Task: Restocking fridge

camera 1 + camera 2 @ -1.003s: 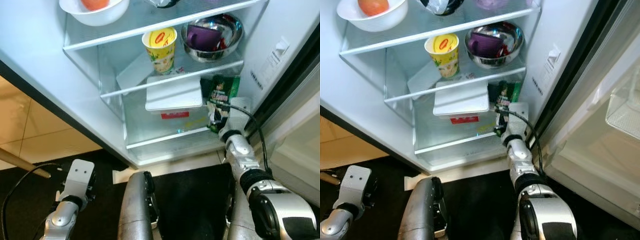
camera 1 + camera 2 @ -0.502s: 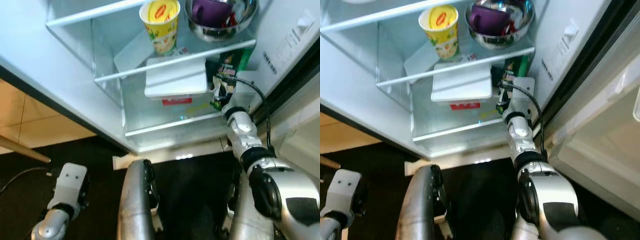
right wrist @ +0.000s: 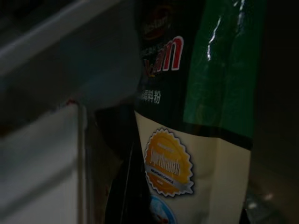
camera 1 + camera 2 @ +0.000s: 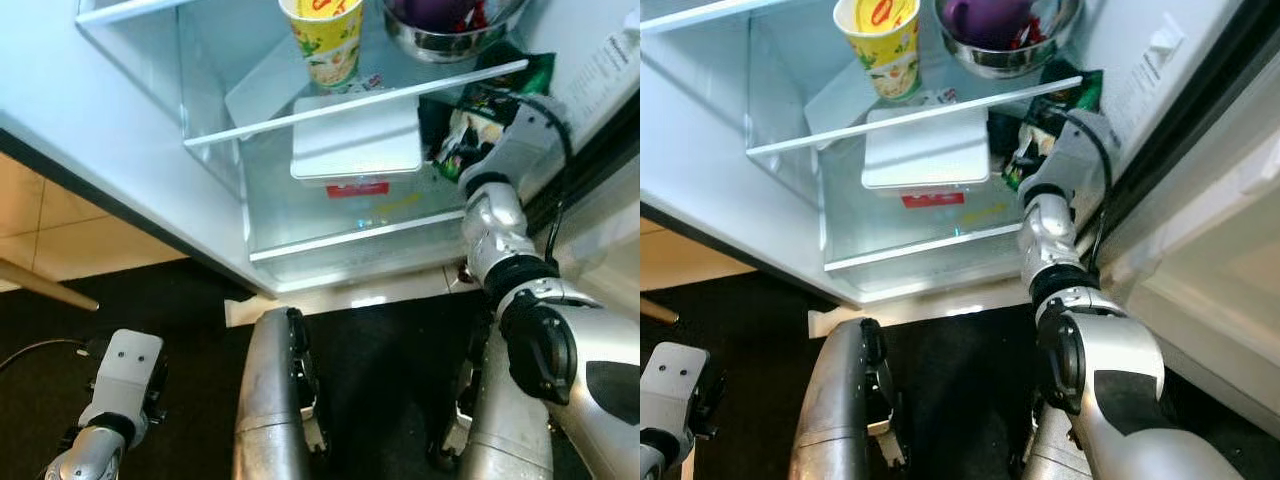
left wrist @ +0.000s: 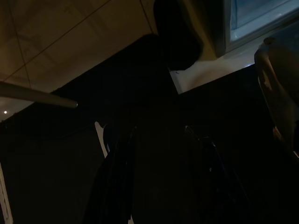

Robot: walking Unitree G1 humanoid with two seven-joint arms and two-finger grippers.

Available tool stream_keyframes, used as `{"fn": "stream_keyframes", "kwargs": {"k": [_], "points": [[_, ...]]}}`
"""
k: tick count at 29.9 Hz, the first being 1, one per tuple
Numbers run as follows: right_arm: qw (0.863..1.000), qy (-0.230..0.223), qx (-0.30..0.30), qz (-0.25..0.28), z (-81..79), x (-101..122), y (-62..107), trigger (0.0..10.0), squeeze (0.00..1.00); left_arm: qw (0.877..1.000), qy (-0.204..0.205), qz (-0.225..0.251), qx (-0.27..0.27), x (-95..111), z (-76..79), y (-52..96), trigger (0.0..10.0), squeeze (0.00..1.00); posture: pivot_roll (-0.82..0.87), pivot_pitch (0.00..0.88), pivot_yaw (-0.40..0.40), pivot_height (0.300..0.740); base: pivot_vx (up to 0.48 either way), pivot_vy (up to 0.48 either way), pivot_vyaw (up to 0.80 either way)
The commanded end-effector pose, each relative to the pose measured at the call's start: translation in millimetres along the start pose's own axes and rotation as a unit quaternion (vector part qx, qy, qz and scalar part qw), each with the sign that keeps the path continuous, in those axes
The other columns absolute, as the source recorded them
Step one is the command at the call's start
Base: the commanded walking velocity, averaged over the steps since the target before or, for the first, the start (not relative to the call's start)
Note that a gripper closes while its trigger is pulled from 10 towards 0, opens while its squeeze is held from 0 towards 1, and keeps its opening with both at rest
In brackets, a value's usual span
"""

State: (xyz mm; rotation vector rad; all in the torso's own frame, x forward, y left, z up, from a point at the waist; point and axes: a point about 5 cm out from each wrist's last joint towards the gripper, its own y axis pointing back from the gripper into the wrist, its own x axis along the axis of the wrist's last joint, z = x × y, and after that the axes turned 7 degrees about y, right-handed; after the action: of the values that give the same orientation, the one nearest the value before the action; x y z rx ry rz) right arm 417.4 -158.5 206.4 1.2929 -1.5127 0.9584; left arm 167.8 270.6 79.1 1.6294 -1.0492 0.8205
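Observation:
My right gripper (image 4: 464,143) reaches into the open fridge and is shut on a green and black packet (image 4: 508,78). The packet hangs at the right end of the glass shelf (image 4: 300,115), beside the fridge's right wall and just right of a white flat box (image 4: 358,140) on the shelf below. In the right wrist view the packet (image 3: 201,116) is very close, with a gold seal on its cream lower part. My left arm (image 4: 120,375) hangs idle low on the left over the dark floor.
A yellow cup (image 4: 322,35) and a metal bowl (image 4: 450,25) with purple contents stand on the glass shelf. The open fridge door (image 4: 1210,240) is on the right. A black mat (image 4: 380,350) lies before the fridge, with tan floor tiles (image 4: 50,240) on the left.
The camera has tilted down. My right gripper has moved the packet deeper into the fridge.

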Motion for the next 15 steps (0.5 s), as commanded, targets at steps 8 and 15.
{"fn": "stream_keyframes", "kwargs": {"k": [8,15], "points": [[0.993,-0.110,0.025,0.032,-18.2,32.8,-6.5,10.0,0.00,0.999,0.000,-0.035,-0.002,-12.1,4.7,8.5,10.0,0.00,0.41,0.453,0.109,0.428,0.000,0.000,0.00],[0.991,-0.129,0.022,0.024,-19.4,31.8,-6.6,10.0,0.22,1.000,0.000,-0.032,-0.001,-9.7,4.9,8.2,10.0,0.00,0.44,0.445,0.101,0.428,0.000,0.000,0.00]]}}
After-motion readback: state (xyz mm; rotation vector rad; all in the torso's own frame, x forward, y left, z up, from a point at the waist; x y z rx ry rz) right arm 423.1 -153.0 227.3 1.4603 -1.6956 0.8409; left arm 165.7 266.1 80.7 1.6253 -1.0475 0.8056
